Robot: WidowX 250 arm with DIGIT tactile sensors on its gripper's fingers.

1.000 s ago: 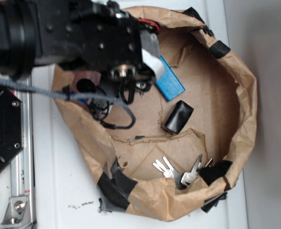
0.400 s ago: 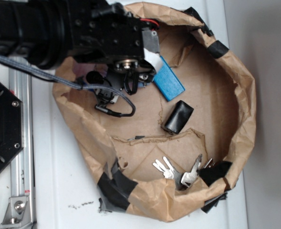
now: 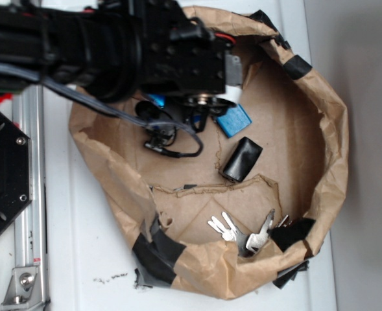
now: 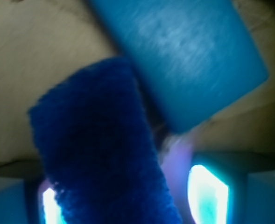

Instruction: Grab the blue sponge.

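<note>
The arm hangs low over the paper-lined basket (image 3: 333, 129), in the approach step, with the blue sponge (image 3: 235, 121) lying on the paper floor just beside the lighter blue block. The gripper (image 4: 137, 186) sits right at the sponge's near end, but I cannot tell how its jaws stand. Next, to my eye, it needs to settle astride the sponge and close.

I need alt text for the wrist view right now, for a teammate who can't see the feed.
Blurred close-up: a dark blue, fuzzy-textured sponge fills the lower left, with a smooth, lighter blue rectangular block lying tilted right above it at upper right, both on brown paper. Two glowing parts of the hand show at the bottom edge, either side of the sponge; its state is unclear.
</note>
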